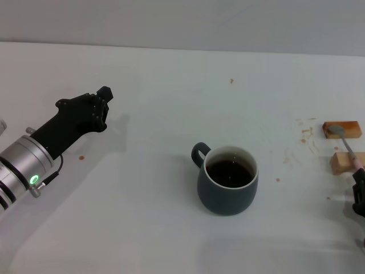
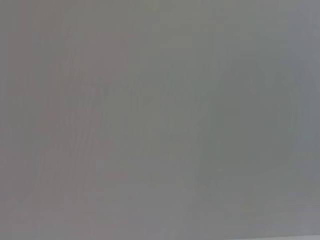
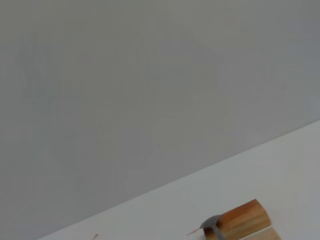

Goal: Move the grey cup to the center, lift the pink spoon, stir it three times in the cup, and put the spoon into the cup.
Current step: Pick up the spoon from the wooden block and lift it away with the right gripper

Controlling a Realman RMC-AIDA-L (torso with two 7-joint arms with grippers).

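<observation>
The grey cup (image 1: 227,180) sits in the middle of the white table (image 1: 171,103), full of dark drink. Far to its right, the pink spoon (image 1: 348,146) lies across two wooden blocks (image 1: 342,129). My right pincer (image 1: 359,194) is at the spoon's pink end; I cannot tell if it is apart or together. My left pincer (image 1: 104,97) hangs far to the cup's left, holding nothing, and is shut.

White table (image 1: 159,91): grey cup (image 1: 227,181), wooden blocks (image 1: 342,129).

A white table (image 1: 171,85) fills most of the head view, dotted with brown stains toward the right; a plain grey wall (image 1: 182,23) spans the top.
</observation>
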